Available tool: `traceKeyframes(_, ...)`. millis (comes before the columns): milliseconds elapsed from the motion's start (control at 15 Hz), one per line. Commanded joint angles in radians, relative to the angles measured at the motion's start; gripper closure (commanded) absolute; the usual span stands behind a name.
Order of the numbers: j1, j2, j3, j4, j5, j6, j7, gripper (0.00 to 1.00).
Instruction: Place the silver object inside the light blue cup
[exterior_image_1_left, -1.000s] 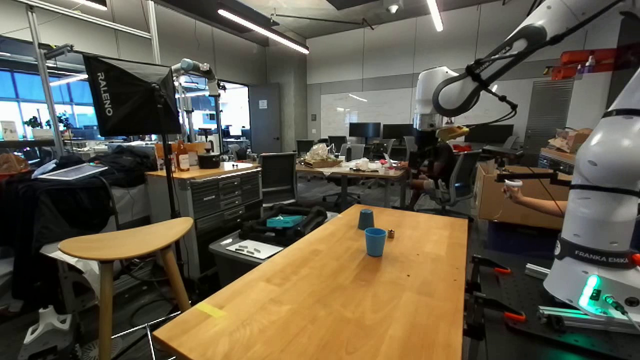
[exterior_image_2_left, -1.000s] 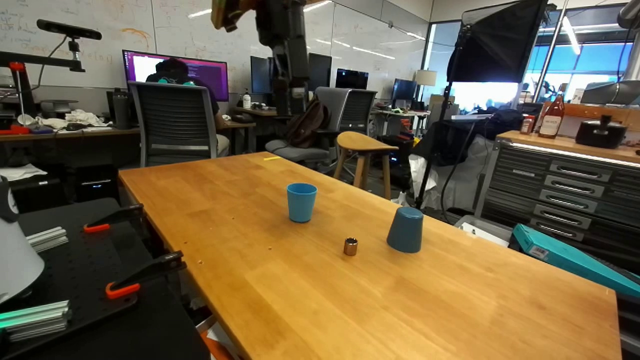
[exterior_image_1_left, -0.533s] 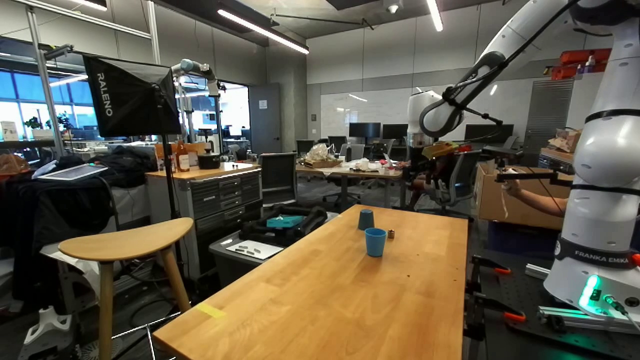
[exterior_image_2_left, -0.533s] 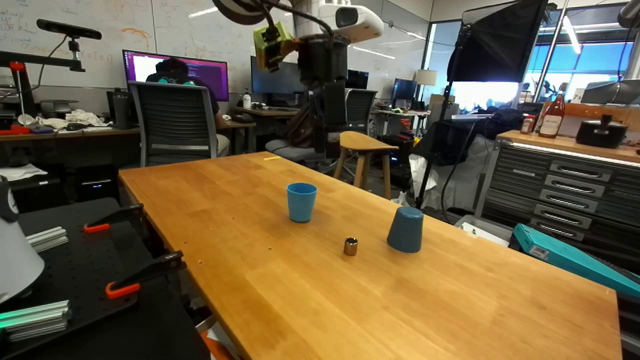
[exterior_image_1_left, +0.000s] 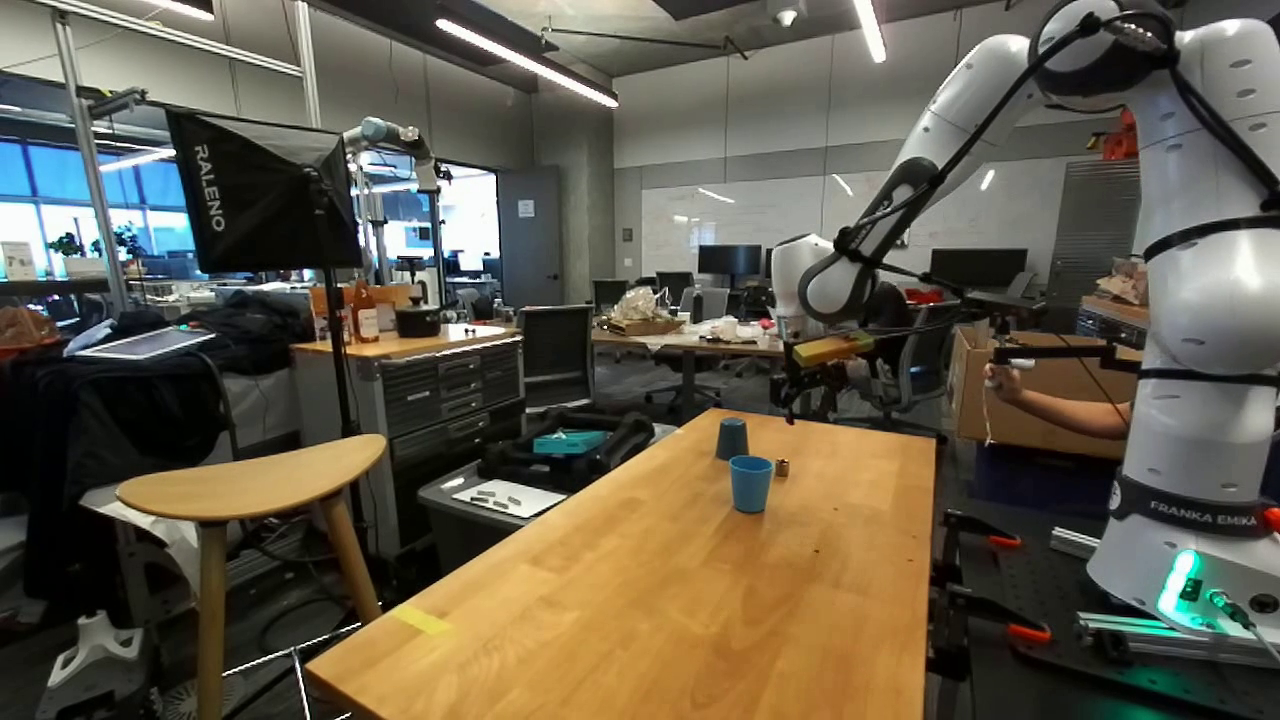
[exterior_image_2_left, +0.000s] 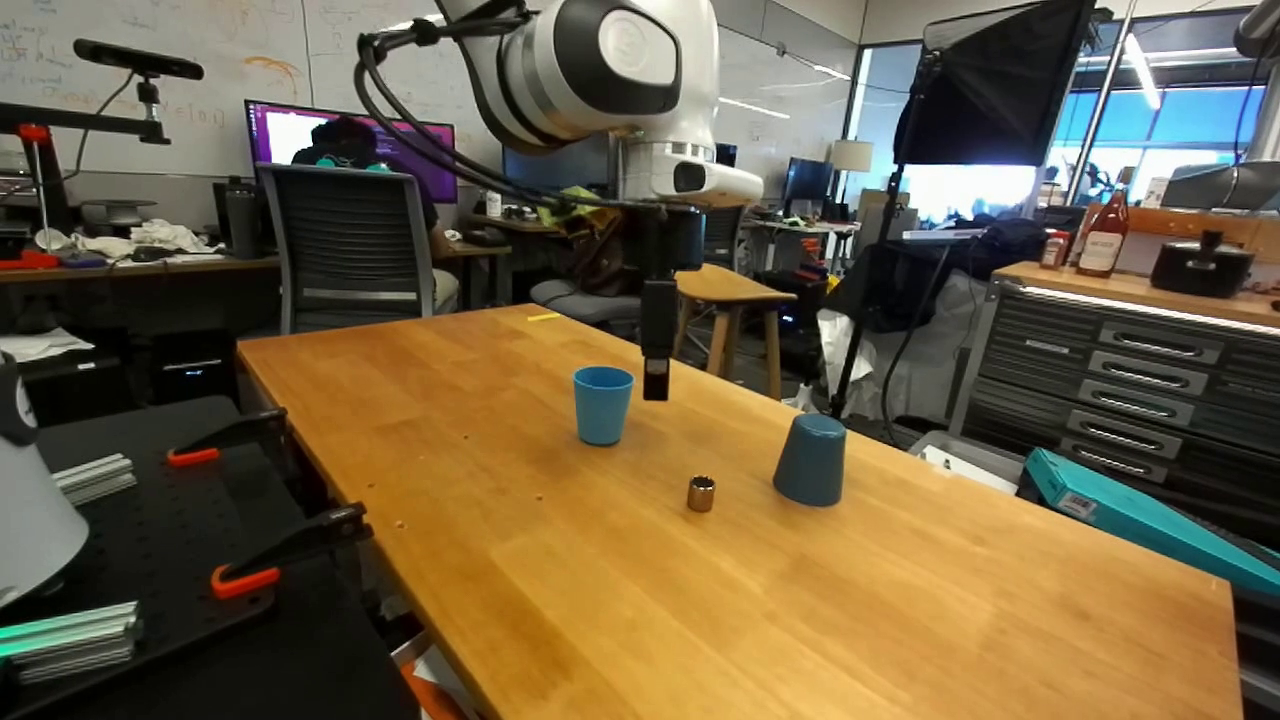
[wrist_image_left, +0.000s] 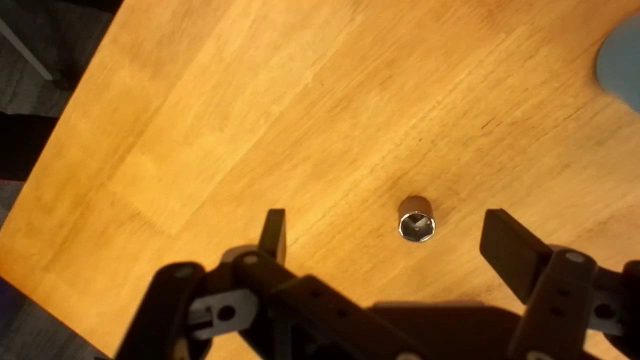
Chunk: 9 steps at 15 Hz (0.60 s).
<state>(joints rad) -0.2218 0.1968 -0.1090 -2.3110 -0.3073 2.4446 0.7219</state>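
Socket (wrist_image_left: 417, 220), chrome and hex-mouthed, stood on end on the wooden table (wrist_image_left: 210, 125) in the wrist view. The gripper (wrist_image_left: 385, 220) was spread wide above the table, its black fingers (wrist_image_left: 515, 255) to the left and right of the socket in the picture, both clear of it.

In an exterior view, the light blue cup (exterior_image_2_left: 603, 405) stood mouth up, farther from the camera than the socket and to its left. A darker blue cup (exterior_image_2_left: 811, 462) rested upside down to the right of the socket, near but not touching. The gripper hung higher than the socket and a little to its left, its fingers overlapping, so that their gap could not be judged from there.

In an exterior view, the white Franka arm (exterior_image_1_left: 1190, 200) arched in from the right of the socket, and the light blue cup stood nearer the camera than the socket, to its left. Well to the right of the socket, a hand (exterior_image_1_left: 1004, 382) held a white object (exterior_image_1_left: 1018, 363); well to its left stood a wooden stool (exterior_image_1_left: 255, 480) and a RALENO softbox (exterior_image_1_left: 265, 195).
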Motion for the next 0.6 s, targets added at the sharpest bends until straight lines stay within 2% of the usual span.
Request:
traceKeyframes(0,0.052,0.137,-0.06,0.131,0.062,0.007,0.043,0.0)
traceKeyframes(133,0.057,0.19,-0.082,0.161,0.095,0.036,0.053,0.0)
traceKeyframes(533,0.096,0.329,-0.152,0.177,0.124,0.226,0.105,0.0)
